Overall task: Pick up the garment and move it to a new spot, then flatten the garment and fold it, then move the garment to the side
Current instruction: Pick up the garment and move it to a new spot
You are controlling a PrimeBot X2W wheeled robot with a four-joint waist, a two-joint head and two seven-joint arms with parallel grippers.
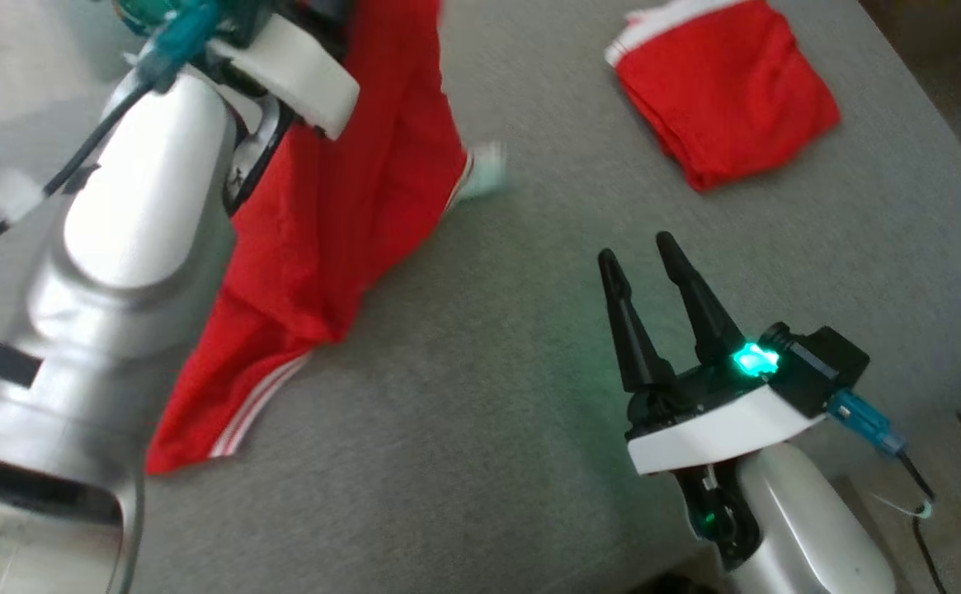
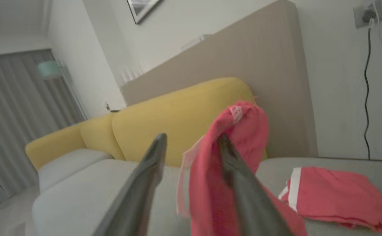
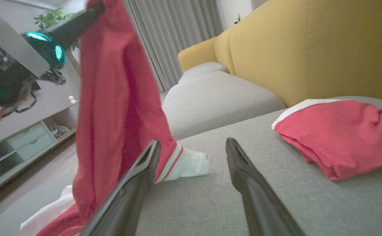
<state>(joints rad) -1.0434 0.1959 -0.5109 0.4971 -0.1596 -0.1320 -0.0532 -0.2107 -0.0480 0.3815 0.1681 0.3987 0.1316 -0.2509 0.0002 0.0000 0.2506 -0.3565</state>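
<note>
Left gripper is moving with fingers apart. We're seeing the garment hooked over one finger, hanging long-axis down, hem lying on the cushion. Right gripper is idling spread and empty to its right, so left is nearer.

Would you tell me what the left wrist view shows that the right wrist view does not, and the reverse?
Left wrist view adds: a wall socket with a black cable, a beige panel, a picture frame. Right wrist view adds: a low cabinet with drawers, a leafy plant, the open right claw. Both share: the open left claw with the red white-striped garment hanging over one finger, the folded red garment, the yellow sofa back, the grey curtains.
</note>
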